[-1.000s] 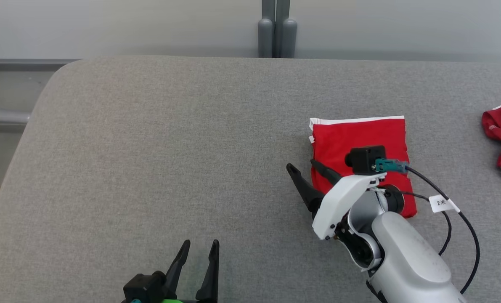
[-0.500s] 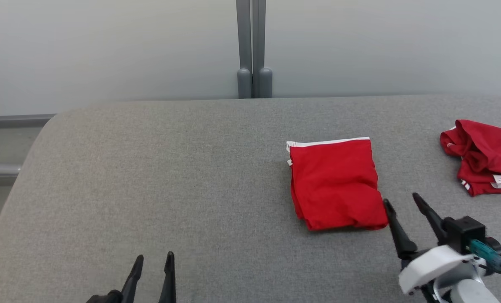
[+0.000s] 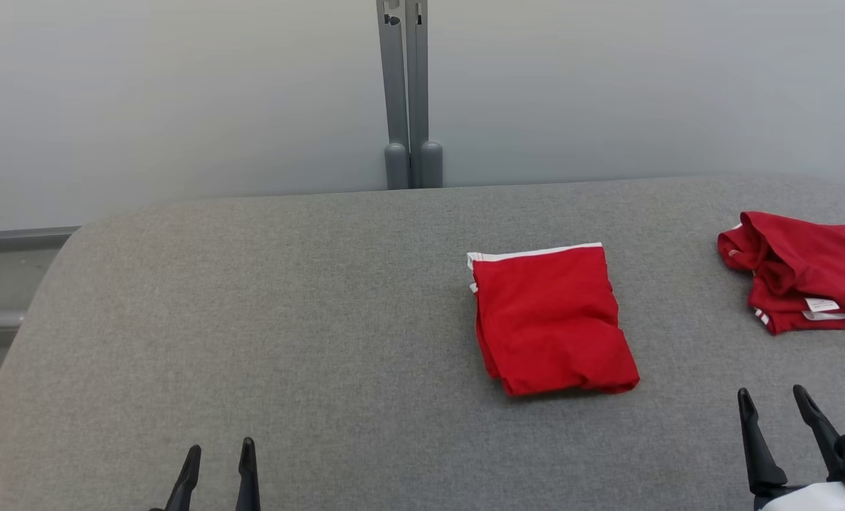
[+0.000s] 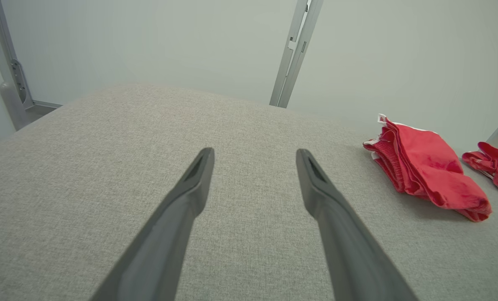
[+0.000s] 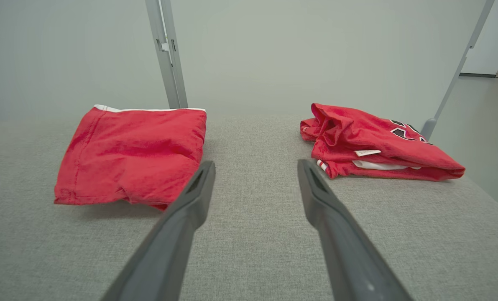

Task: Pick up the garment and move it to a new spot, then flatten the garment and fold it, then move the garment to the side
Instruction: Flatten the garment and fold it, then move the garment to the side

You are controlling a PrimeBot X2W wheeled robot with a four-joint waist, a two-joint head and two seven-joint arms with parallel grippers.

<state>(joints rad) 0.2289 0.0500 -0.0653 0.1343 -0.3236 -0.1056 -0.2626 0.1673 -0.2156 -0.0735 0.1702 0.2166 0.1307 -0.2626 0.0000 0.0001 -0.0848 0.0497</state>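
Observation:
The garment (image 3: 551, 319) is red with a white band along its far edge and lies folded into a neat rectangle right of the table's middle. It also appears at the right of the left wrist view as the garment (image 4: 424, 167), and at the left of the right wrist view as the garment (image 5: 134, 152). My left gripper (image 3: 220, 454) stands open low at the front left, far from the fabric, nothing between its fingers. My right gripper (image 3: 772, 401) is open at the front right, a short way right of and nearer than the folded piece, empty too.
A second red garment (image 3: 802, 270) with dark lettering and white tags lies loosely bunched at the far right; in the right wrist view this second garment (image 5: 378, 144) sits right of my fingers. The grey fabric table (image 3: 287, 319) ends at a pale wall with a grey post (image 3: 408, 92).
My right gripper has lifted off the folded garment and drawn back to the front right. The head camera has tilted up, so the whole picture shifted; the garment lies unmoved.

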